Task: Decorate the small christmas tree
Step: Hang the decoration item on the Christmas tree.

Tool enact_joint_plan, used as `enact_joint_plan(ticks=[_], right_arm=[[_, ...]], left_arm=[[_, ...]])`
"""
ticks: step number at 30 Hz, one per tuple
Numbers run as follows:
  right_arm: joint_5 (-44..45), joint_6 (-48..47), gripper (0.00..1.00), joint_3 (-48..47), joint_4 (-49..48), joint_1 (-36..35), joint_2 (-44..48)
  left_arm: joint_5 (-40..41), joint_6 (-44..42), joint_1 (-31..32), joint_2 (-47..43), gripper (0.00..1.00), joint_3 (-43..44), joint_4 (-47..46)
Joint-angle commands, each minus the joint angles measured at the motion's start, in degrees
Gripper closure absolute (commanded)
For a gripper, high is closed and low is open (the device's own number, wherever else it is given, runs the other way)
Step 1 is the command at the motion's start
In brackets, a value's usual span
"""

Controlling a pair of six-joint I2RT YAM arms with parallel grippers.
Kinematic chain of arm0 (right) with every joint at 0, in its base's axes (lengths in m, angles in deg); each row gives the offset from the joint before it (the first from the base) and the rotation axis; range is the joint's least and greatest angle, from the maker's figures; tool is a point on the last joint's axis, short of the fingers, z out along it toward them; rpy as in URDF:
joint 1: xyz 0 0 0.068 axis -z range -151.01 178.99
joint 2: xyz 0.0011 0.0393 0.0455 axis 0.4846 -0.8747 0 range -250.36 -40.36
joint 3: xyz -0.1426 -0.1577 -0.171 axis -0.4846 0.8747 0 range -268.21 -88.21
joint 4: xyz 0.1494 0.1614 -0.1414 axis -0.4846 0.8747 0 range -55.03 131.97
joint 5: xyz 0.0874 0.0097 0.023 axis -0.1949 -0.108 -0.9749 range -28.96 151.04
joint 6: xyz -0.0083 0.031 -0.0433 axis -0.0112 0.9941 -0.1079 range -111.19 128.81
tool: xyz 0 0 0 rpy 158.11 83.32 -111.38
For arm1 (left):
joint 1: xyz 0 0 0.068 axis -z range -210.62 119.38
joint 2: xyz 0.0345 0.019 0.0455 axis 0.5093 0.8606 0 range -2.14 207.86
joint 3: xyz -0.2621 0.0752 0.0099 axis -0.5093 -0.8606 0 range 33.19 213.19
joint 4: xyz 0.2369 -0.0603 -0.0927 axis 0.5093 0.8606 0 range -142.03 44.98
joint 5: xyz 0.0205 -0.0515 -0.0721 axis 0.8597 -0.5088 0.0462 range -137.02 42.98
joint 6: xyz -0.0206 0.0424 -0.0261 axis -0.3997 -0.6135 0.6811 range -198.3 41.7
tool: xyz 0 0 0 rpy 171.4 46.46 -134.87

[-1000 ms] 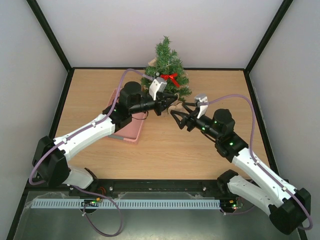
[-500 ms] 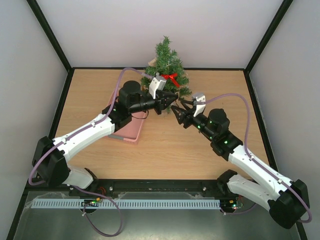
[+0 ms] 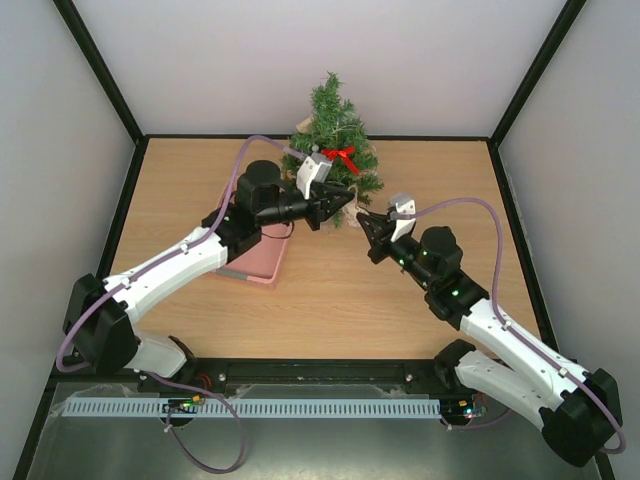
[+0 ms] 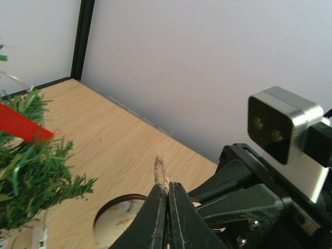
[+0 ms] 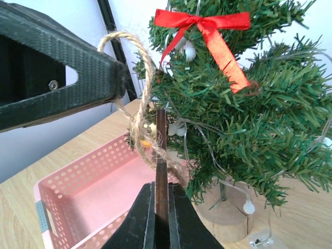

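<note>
**Two hands meeting in front of the tree.** The tree point(image 3: 335, 130) is standing upright on the worktop point(image 3: 330, 300) directly beyond both sets of fingertips, with its lower branches just beside the left hand. The left hand point(image 4: 167, 189) is pressing its fingers together on a twine loop point(image 5: 145, 67), and a frayed end is poking out above the tips. The right hand point(image 5: 162, 189) is also pinching, its fingers closing on a thin brown slat point(image 5: 161, 135). This is probably a flat ornament seen edge-on, with the twine running down to it. A pink basket point(image 5: 88, 187) is lying below and to the left of the right hand. A red bow point(image 5: 207, 23) is already sitting on a branch above it.

The tree is likely to be light and easily tipped. Its needle branches are soft and will give way under any push, and a thin wire of small bulbs is threading through them. It is best left ungripped. If it needs steadying, the wooden base point(image 5: 225, 220) is the stiffest place to take hold. The loop should be slipped over the tip of an outer branch.
</note>
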Motion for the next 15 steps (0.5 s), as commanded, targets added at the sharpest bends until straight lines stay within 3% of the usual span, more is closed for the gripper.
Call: enact_joint_plan(ticks=[1,7,15], right_arm=[[-2.94,0.12,0.98,-0.79,2.68,0.42,-0.65],[-5.48,1.61,0.98,-3.94,8.71,1.41,-5.75],[-5.92,4.23,0.98,-3.10,7.52,3.56,-7.18]], left_arm=[[1.12,-4.73,-1.07,0.36,0.98,2.71,4.33],[3.07,-9.11,-1.07,4.95,0.97,7.21,10.33],[5.81,-10.70,-1.07,8.01,0.96,8.55,11.69]])
